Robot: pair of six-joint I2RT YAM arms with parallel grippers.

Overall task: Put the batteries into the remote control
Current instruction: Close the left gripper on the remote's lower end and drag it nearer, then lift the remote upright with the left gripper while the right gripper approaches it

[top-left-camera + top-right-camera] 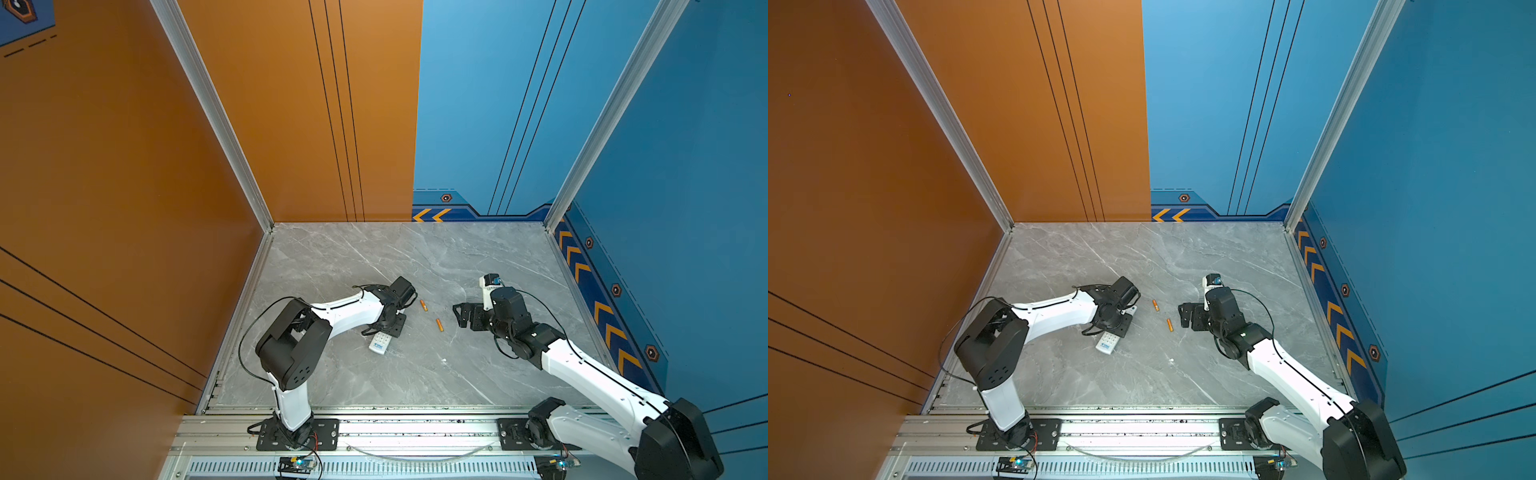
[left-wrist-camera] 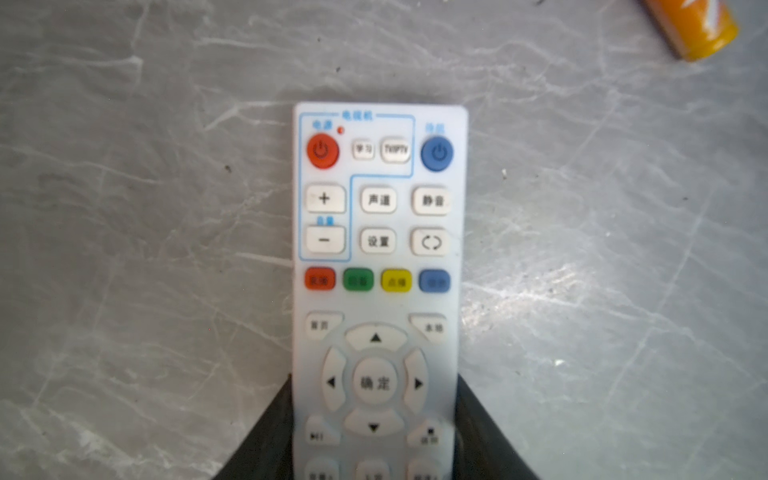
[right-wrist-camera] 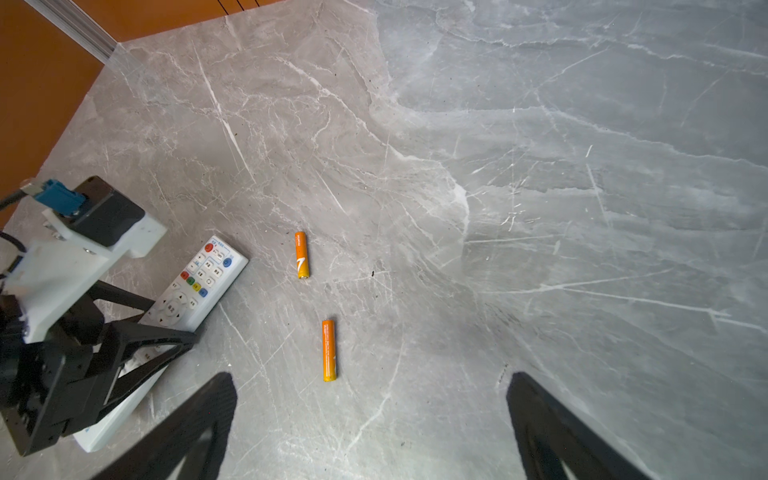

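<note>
Grey marble bench point(image 3: 540, 166): remote control point(image 2: 376, 249) is clamped button-side up by the left gripper point(image 2: 374, 432). Batteries point(image 3: 302, 254) lie loose just beside it; right gripper point(image 3: 372, 415) stands wide, empty. Remote should be turned over before loading.

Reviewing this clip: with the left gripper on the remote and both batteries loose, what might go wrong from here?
1. The slim white rectangular remote control lies buttons-up in the left gripper; its back is hidden, so it probably must be flipped and could slip.
2. The two small orange cylindrical batteries lie loose on the grey marble table; a nudge from the open right gripper might roll them away.
</note>
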